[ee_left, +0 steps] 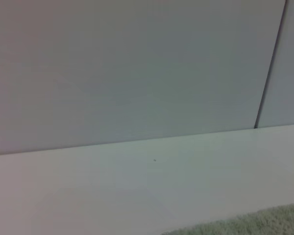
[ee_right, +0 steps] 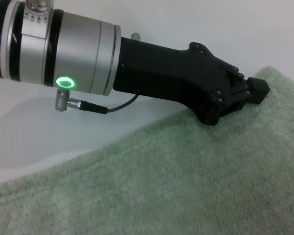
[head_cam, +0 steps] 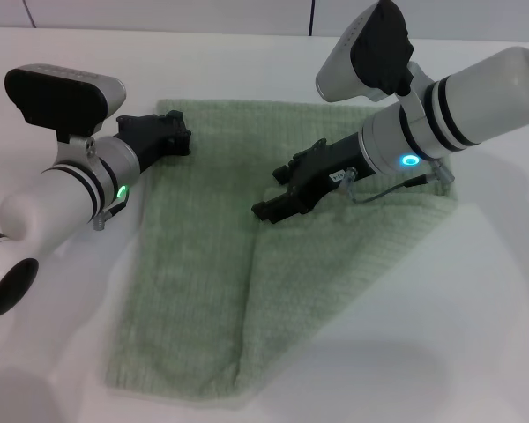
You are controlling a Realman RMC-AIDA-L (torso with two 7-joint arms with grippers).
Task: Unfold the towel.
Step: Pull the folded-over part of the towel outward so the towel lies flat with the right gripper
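Left gripper (head_cam: 178,132) pinches the towel's (head_cam: 212,282) far corner; right gripper is open

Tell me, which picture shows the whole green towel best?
The head view: the towel shows almost whole, with one layer folded across it. The right wrist view shows only a fuzzy stretch under the left gripper. The left wrist view shows just a corner.

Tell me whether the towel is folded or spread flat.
Still partly folded: the towel has a flap lying diagonally over its right half, near the right gripper. Left gripper at its far-left corner.
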